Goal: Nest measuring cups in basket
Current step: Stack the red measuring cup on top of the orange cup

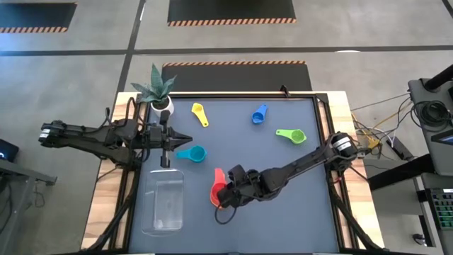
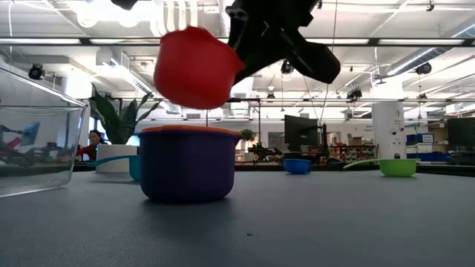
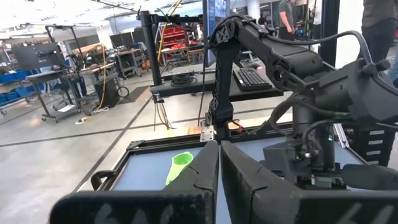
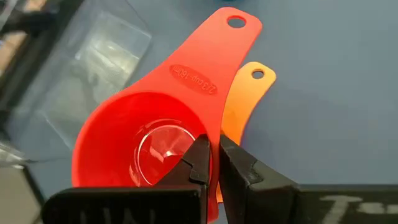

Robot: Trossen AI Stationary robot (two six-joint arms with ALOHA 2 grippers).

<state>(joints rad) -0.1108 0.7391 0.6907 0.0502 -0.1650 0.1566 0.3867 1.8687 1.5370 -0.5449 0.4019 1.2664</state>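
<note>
Right gripper (image 1: 225, 193) is clamped on the rim of the red measuring cup (image 1: 218, 188), fingers pinching the cup wall as the right wrist view shows (image 4: 155, 140). Low view has the red cup (image 2: 194, 68) lifted off the table, tilted, directly above a purple measuring cup (image 2: 187, 165) that sits upright on the mat with an orange rim showing at its top. Orange measuring cup handle (image 4: 245, 93) pokes out from under the red cup's handle in the right wrist view. Clear basket (image 1: 163, 204) lies just left of the red cup, near the front left of the table (image 1: 283, 212). Left gripper (image 1: 185, 139) hangs by the teal measuring cup (image 1: 192, 153), behind the basket, fingers pressed together and holding nothing. Yellow measuring cup (image 1: 200, 114), blue measuring cup (image 1: 260, 114) and green measuring cup (image 1: 292, 135) lie apart across the back of the mat. Potted plant (image 1: 157, 91) stands at the back left corner.
</note>
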